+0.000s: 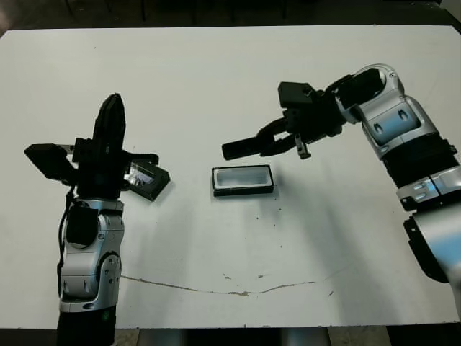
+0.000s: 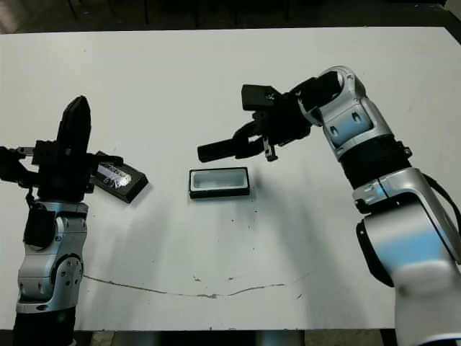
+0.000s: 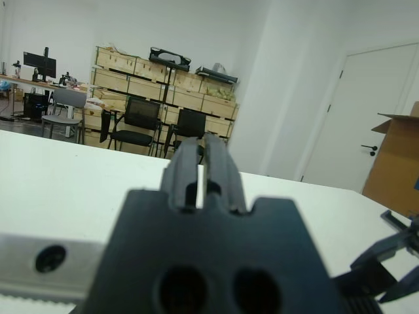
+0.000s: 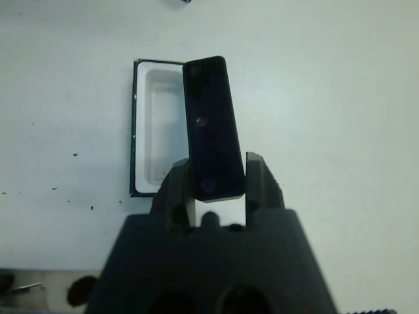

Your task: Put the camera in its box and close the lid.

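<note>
White counter mid-span carries the box, where the right fingers, clamped on the camera just above, should square it before lowering; left fingers sit together.

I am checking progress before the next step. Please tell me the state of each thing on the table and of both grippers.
Camera: held in the air above the box, not yet inside.
Box: open, empty, flat on the table.
Lid: off the box, lying beside the left gripper.
Right gripper: shut on the camera.
Left gripper: fingers nearly together, holding nothing, pointing away over the table.
</note>
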Controlling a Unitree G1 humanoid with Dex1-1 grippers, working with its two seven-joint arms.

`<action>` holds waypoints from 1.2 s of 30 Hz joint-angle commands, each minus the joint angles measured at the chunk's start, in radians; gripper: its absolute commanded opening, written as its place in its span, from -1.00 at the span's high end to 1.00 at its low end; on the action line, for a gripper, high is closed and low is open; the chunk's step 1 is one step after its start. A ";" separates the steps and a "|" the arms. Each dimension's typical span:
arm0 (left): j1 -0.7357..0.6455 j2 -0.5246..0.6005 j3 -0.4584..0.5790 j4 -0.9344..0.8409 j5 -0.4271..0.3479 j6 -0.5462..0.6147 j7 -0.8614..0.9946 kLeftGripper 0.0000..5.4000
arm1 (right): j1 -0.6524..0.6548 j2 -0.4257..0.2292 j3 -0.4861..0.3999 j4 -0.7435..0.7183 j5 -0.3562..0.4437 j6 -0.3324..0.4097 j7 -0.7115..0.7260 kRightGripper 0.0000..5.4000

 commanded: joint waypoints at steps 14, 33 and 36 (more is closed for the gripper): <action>0.033 -0.003 -0.007 0.000 0.019 0.003 0.014 1.00 | 0.096 -0.016 0.030 -0.119 -0.029 0.067 0.021 0.79; 0.039 -0.006 -0.004 -0.007 0.014 0.007 0.009 1.00 | 0.116 -0.029 0.070 -0.276 -0.094 0.135 -0.010 0.79; 0.041 -0.005 -0.006 -0.004 0.025 0.000 0.010 1.00 | 0.124 -0.034 0.086 -0.336 -0.125 0.173 -0.025 0.79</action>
